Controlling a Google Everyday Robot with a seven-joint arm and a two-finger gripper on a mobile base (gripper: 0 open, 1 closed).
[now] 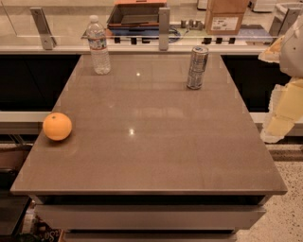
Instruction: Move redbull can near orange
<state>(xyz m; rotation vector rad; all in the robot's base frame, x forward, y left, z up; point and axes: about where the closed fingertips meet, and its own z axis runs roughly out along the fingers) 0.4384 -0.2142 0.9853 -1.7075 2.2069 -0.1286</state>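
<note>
The redbull can [197, 67] stands upright on the brown table [151, 142], toward the far right. The orange [57, 126] rests near the table's left edge, well apart from the can. My gripper [280, 113] hangs at the right edge of the view, off the table's right side, a good way right of the can and holding nothing that I can see.
A clear plastic water bottle [99, 46] stands at the table's far left. Behind the table runs a glass-railed ledge with metal posts [164, 28], a cardboard box [226, 16] and a tray [136, 13]. Speckled floor lies to the right.
</note>
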